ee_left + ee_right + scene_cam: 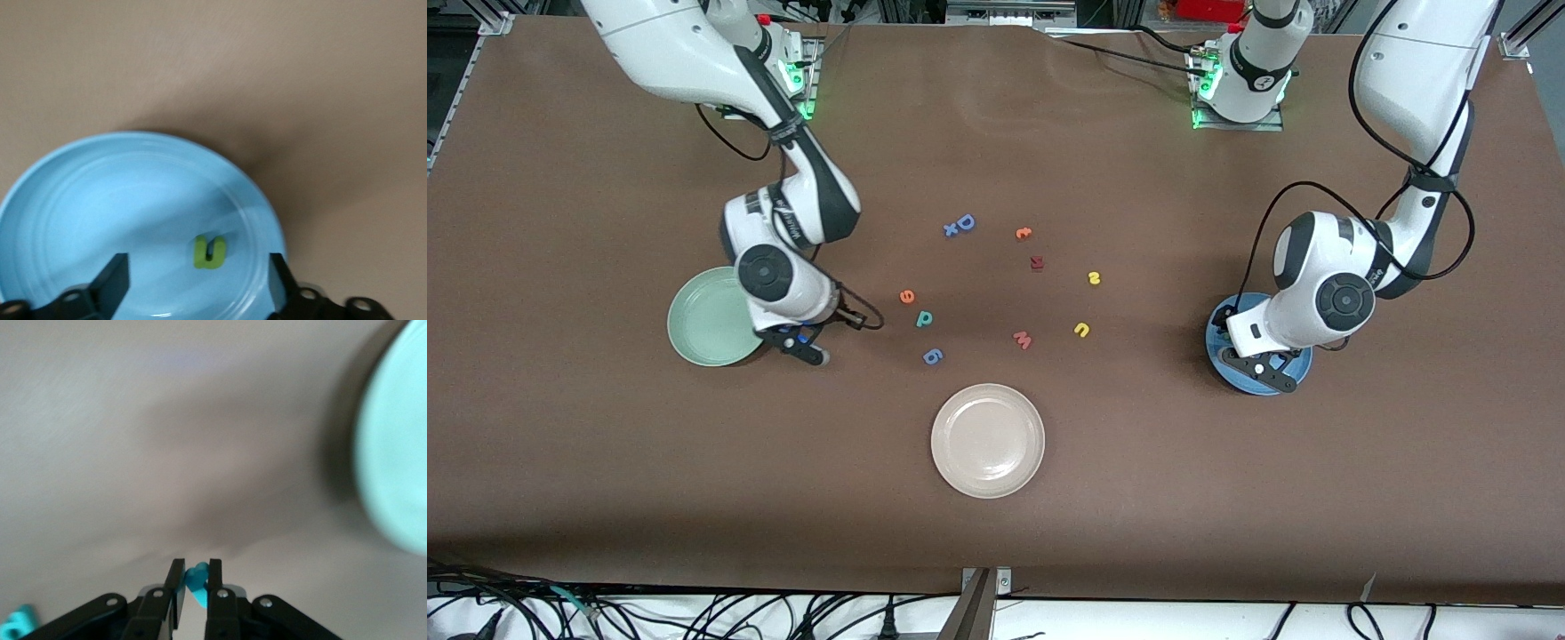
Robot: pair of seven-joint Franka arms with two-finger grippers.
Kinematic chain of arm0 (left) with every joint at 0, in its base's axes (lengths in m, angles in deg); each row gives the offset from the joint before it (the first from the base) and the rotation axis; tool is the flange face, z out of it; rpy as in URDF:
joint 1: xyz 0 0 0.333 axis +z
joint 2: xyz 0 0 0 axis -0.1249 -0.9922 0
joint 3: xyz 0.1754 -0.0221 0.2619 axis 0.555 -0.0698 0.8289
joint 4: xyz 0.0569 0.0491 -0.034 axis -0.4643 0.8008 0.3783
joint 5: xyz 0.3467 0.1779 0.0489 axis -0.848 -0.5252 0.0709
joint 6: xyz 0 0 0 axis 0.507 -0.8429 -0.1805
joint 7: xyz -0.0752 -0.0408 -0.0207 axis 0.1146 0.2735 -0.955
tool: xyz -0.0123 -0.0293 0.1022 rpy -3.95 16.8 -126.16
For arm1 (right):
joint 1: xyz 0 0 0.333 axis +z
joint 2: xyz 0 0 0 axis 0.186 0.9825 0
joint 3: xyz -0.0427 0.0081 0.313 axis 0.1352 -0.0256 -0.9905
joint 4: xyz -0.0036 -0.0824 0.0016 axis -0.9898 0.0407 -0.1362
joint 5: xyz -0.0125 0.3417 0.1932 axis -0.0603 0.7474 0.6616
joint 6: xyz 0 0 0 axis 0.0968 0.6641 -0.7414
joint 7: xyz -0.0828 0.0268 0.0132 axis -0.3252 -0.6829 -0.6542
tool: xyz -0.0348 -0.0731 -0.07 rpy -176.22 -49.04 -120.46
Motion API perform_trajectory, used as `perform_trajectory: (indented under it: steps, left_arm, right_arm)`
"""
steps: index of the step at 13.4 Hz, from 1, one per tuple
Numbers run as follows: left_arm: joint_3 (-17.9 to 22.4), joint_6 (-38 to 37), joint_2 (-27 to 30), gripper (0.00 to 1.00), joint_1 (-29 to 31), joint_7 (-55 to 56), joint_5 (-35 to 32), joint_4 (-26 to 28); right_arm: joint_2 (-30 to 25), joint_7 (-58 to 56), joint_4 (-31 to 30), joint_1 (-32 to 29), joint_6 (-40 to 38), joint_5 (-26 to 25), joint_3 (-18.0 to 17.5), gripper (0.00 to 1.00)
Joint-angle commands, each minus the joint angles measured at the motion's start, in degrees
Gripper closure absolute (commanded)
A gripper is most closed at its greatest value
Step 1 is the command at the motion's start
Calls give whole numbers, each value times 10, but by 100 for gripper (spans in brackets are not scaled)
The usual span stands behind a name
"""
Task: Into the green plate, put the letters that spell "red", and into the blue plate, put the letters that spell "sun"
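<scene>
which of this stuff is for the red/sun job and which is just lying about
For the job: green plate; blue plate; green n in the blue plate; teal letter in the right gripper; orange e; teal d; yellow s; yellow u.

Lying about: beige plate; blue D; pink w; dark red letter.

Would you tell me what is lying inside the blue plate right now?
One green letter "n" lies in the blue plate, between the fingers of the open left gripper above it. From the front, the arm covers most of the plate.
</scene>
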Motion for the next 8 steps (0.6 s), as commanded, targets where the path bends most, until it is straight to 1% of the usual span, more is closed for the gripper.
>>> perform_trajectory:
  steps: [1, 3, 4, 6, 8]
  left_arm:
    - [0, -17, 37, 0, -27, 12, -15, 3]
    - [1, -18, 38, 0, -60, 38, -15, -10]
    - [0, -18, 37, 0, -75, 74, -15, -16]
    - [1, -18, 31, 0, -105, 140, -15, -30]
    - [0, -18, 21, 0, -130, 177, -15, -44]
  right_arm:
    - [-14, -135, 18, -4, -60, 10, 63, 83]
    - [-15, -233, 16, -8, -66, 11, 109, 83]
    - [-12, -271, 15, -24, -66, 11, 116, 83]
    - [-3, -332, 13, -68, -64, 11, 115, 83]
    - [11, -368, 13, -90, -58, 11, 114, 83]
